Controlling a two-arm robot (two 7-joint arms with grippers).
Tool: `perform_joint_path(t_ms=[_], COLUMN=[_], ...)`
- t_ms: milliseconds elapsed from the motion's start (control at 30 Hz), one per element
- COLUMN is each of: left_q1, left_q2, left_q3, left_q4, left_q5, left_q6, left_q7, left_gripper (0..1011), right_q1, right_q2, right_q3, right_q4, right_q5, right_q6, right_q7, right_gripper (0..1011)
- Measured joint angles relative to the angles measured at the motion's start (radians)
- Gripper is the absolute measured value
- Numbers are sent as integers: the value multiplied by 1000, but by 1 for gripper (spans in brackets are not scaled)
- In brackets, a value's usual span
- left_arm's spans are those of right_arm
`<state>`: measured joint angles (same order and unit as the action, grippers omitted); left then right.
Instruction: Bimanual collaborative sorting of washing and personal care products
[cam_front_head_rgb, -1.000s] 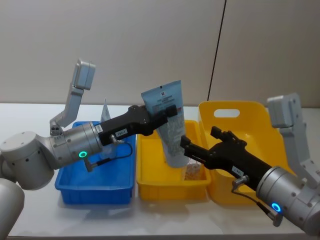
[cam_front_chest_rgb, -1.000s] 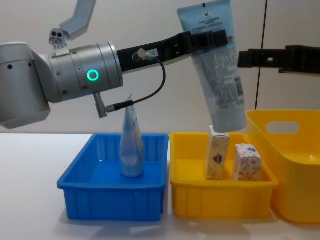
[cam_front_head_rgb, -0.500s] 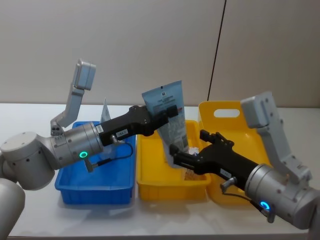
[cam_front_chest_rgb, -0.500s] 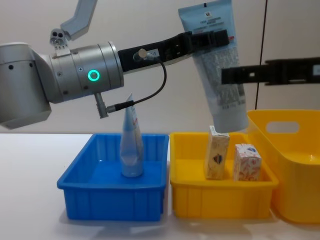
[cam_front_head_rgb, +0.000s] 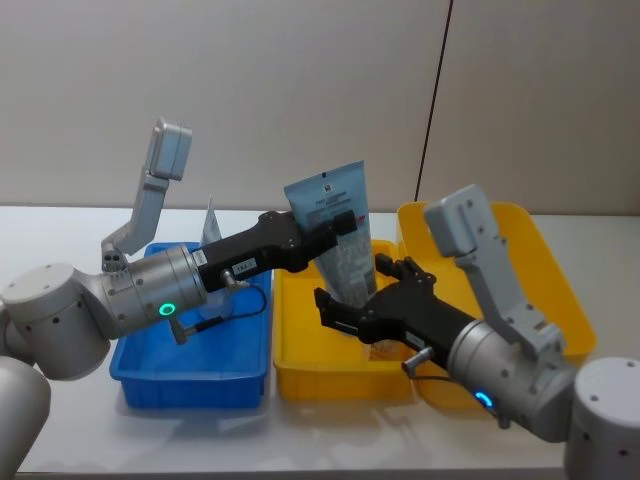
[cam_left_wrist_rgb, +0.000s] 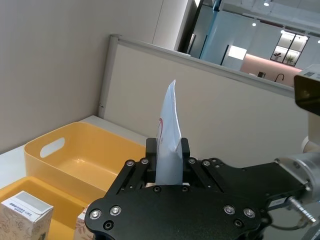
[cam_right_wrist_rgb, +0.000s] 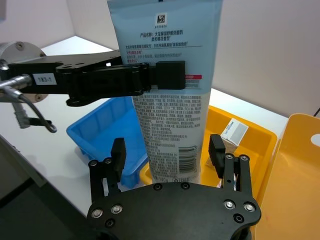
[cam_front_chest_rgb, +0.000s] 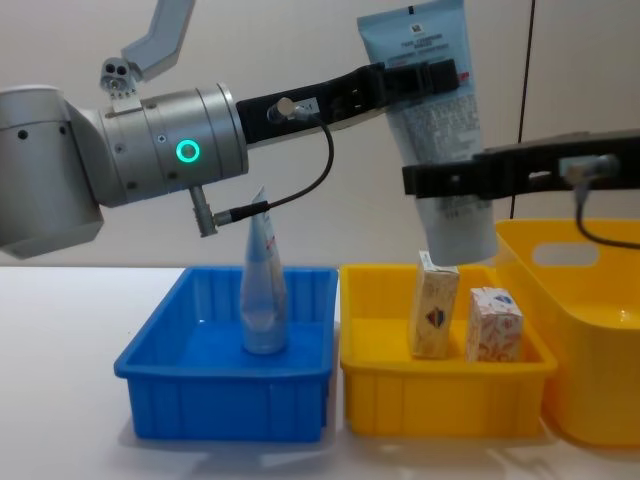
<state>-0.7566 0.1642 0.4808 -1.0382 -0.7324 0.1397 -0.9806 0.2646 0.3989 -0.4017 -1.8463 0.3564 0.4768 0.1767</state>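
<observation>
Above yellow tray | left claw clamps tube | right claw spread, flanking tube

A tube stands in left tray; two cartons, apparently apart, in middle tray.

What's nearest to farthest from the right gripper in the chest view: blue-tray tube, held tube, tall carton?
1. The held tube: the open right gripper straddles it.
2. The tall carton, below, in the yellow tray.
3. The blue-tray tube, farther left.
</observation>
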Motion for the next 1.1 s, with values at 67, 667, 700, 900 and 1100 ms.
perform_joint_path(t_ms=[67, 667, 700, 900, 1100], left_q1=[0, 0, 0, 0, 0], left_q2=[0, 0, 0, 0, 0], left_q3=[0, 0, 0, 0, 0], left_q4=[0, 0, 0, 0, 0], left_q5=[0, 0, 0, 0, 0], left_q6=[0, 0, 0, 0, 0], left_q7=[0, 0, 0, 0, 0], left_gripper=[225, 225, 225, 225, 312], right_q1=[8, 58, 59, 65, 68], right_q2=[-7, -52, -53, -58, -61], right_q3=[-9, -61, -62, -67, -71], right_q4=[11, 89, 90, 98, 104], right_q5=[-10, -66, -67, -73, -77], right_q6=[-3, -18, -19, -21, -21], right_q7=[-4, -26, -27, -28, -29], right_gripper=[1003, 672, 650, 484, 391])
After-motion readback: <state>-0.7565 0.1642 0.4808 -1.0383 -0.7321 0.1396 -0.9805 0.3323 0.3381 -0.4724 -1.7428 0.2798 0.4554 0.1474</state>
